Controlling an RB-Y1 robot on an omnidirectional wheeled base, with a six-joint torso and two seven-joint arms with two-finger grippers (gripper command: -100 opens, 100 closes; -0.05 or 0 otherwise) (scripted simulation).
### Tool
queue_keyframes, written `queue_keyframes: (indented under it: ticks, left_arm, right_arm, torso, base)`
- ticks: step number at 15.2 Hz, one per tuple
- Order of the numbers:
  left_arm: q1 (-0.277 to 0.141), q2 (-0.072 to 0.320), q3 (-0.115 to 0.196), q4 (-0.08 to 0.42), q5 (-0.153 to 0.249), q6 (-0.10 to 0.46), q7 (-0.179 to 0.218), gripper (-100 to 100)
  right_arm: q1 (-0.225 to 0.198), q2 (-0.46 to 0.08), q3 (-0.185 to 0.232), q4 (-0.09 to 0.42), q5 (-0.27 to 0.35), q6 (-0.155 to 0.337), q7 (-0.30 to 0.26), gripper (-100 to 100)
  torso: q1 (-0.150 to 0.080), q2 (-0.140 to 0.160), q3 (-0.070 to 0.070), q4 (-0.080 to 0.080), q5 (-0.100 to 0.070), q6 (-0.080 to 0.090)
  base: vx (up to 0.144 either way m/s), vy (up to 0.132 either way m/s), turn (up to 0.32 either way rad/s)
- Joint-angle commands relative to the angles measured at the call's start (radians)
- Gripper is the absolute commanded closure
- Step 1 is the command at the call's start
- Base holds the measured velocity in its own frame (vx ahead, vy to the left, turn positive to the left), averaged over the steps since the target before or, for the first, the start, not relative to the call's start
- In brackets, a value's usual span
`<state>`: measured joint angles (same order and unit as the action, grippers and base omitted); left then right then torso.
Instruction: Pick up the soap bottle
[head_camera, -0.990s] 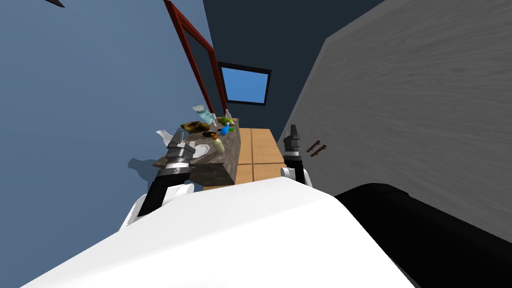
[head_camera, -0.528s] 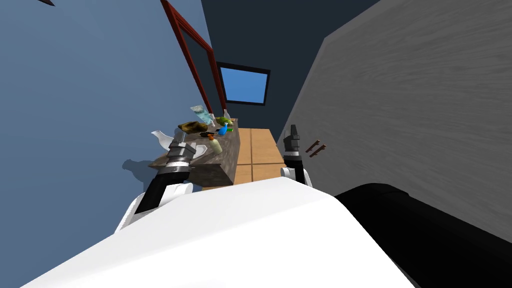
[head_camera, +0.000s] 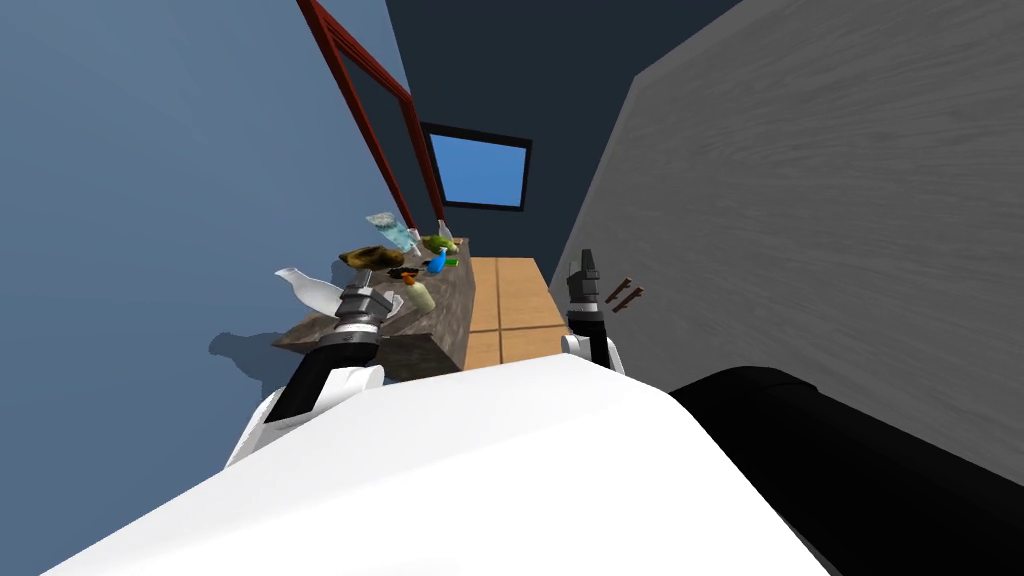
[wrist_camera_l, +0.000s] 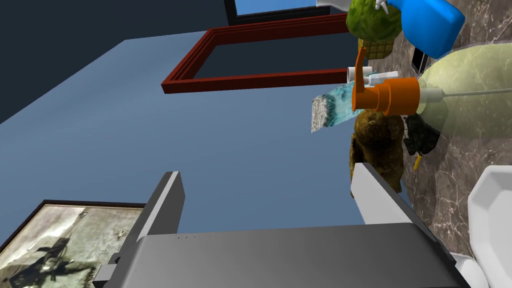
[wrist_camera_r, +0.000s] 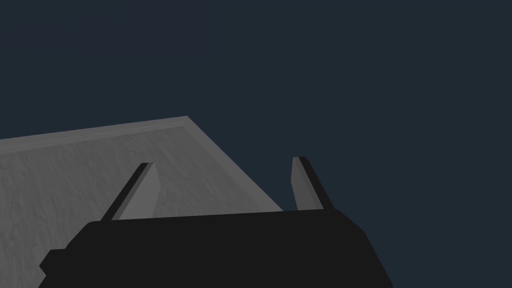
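See the soap bottle (wrist_camera_l: 465, 102), pale green with an orange pump, on the dark marble counter (wrist_camera_l: 450, 170), near a blue bottle (wrist_camera_l: 425, 25); looks upright, though too small to be sure. Hold the left gripper (wrist_camera_l: 270, 197) just short of it, fingers spread, nothing between them. Hold the right gripper (head_camera: 583, 262) beside the grey cabinet (head_camera: 800, 200), likewise spread.

Flat even light; soft shadow on blue wall (head_camera: 130, 220) by counter (head_camera: 452, 300); edges splay w/ wide lens.
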<state>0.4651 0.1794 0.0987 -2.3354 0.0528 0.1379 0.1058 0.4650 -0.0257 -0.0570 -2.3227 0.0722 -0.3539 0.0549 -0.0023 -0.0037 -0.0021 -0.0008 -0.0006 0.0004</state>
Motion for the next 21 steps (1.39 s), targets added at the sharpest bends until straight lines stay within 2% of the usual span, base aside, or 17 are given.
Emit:
queue_keyframes:
  ticks: [1, 6, 11, 12, 14, 15, 16, 20, 21]
  left_arm:
    - [0.007, -0.012, 0.006, -0.006, 0.009, 0.034, 0.008, -100]
    - [0.036, -0.052, 0.035, -0.007, 0.037, 0.100, 0.022, -100]
    - [0.074, -0.101, 0.071, -0.004, 0.060, 0.138, 0.029, -100]
    - [0.064, -0.082, 0.066, -0.002, 0.059, 0.130, 0.030, -100]
    - [0.076, -0.085, 0.074, -0.043, 0.061, 0.152, 0.033, -100]
    - [0.074, -0.086, 0.070, -0.028, 0.059, 0.143, 0.031, -100]
    - [0.075, -0.087, 0.070, -0.032, 0.059, 0.145, 0.031, 100]
    - [0.075, -0.087, 0.070, -0.031, 0.059, 0.146, 0.031, 100]
    - [0.066, -0.085, 0.068, -0.003, 0.060, 0.133, 0.030, 100]
  right_arm:
    - [0.000, 0.000, 0.000, 0.000, 0.000, 0.000, 0.000, 0]
    - [0.000, 0.000, 0.000, 0.000, 0.000, 0.000, 0.000, 0]
    - [0.000, 0.000, 0.000, 0.000, 0.000, 0.000, 0.000, 0]
    - [0.000, 0.000, 0.000, 0.000, 0.000, 0.000, 0.000, 0]
    - [0.000, 0.000, 0.000, 0.000, 0.000, 0.000, 0.000, 0]
    - [0.000, 0.000, 0.000, 0.000, 0.000, 0.000, 0.000, 0]
    - [0.000, 0.000, 0.000, 0.000, 0.000, 0.000, 0.000, 0]
    - [0.000, 0.000, 0.000, 0.000, 0.000, 0.000, 0.000, 0]
    - [0.000, 0.000, 0.000, 0.000, 0.000, 0.000, 0.000, 0]
  torso:
    - [0.000, 0.000, 0.000, 0.000, 0.000, 0.000]
    - [0.003, -0.003, -0.002, -0.001, 0.001, 0.000]
    - [0.007, -0.005, -0.003, -0.001, 0.002, 0.000]
    - [0.008, -0.004, -0.002, -0.001, 0.002, 0.000]
    - [0.005, -0.002, -0.001, 0.000, 0.001, -0.001]
    - [0.004, -0.004, -0.002, -0.001, 0.001, -0.001]
    - [0.003, -0.003, -0.002, -0.001, 0.001, -0.001]
    - [0.001, 0.002, 0.001, 0.001, 0.000, 0.000]
    - [0.001, 0.003, 0.002, 0.001, 0.000, 0.000]
  base:
    - [0.060, -0.012, -0.142]
    - [0.089, 0.012, -0.250]
    - [0.111, 0.068, -0.322]
    - [0.040, 0.065, -0.078]
    - [0.094, 0.030, -0.014]
    - [0.077, 0.023, -0.005]
    - [0.026, 0.009, -0.001]
    - [0.006, 0.002, 0.000]
    - [-0.048, -0.015, 0.012]
